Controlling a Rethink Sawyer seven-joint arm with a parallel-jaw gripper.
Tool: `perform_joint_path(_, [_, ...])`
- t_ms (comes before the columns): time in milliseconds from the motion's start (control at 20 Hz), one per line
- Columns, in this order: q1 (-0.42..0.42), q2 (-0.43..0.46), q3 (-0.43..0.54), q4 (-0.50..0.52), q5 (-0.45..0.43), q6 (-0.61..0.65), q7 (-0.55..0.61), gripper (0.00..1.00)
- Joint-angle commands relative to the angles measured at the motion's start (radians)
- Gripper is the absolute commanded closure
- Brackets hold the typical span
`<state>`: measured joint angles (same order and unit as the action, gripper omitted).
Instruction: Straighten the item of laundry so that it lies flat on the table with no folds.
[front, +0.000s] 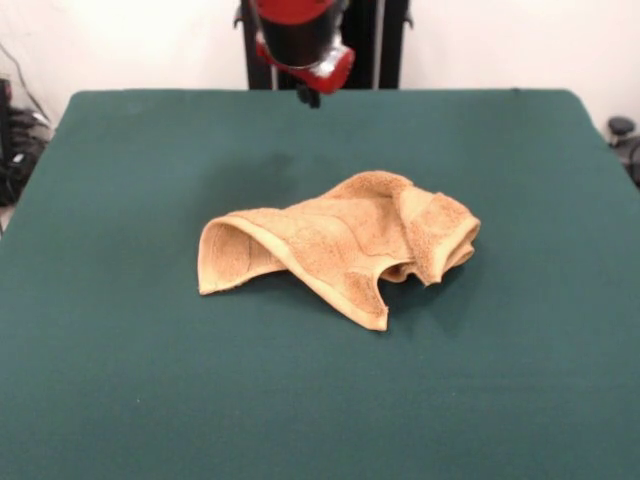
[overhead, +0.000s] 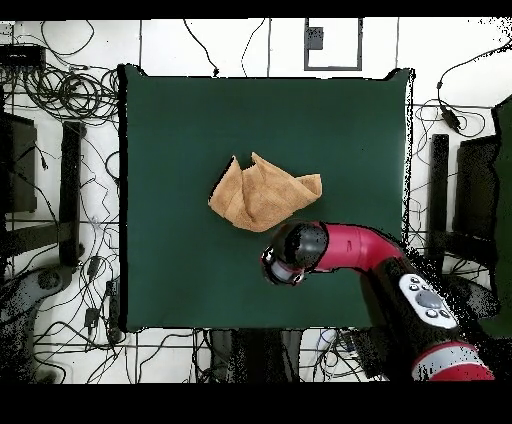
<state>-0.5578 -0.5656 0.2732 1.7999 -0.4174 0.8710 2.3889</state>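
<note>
The tan-orange towel (front: 340, 245) lies crumpled near the middle of the dark green table (front: 150, 380). Its right end is rolled over on itself, its left part arches up, and one corner points toward the front. No label shows. In the overhead view the towel (overhead: 262, 192) is a bunched, irregular shape on the table (overhead: 170, 130). My gripper (front: 308, 97) hangs high at the table's far side, behind the towel and clear of it. From above, a long stretch of the red, black and white arm shows, its end just beside the towel's edge nearest the base.
The red arm (overhead: 400, 280) reaches in from the table's base side. The pedestal (front: 375, 45) stands behind the far edge. Cables and dark stands (overhead: 70, 170) lie on the floor around the table on all sides.
</note>
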Motion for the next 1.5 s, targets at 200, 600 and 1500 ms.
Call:
perform_joint_path(200, [-0.078,0.126,0.064,0.043,-0.182,-0.191,-0.194,1.00])
perform_joint_path(600, [-0.084,0.256,0.092,-0.132,-0.216,-0.150,-0.176,1.00])
perform_joint_path(1500, [-0.003,0.228,0.063,-0.111,-0.234,-0.265,-0.007,1.00])
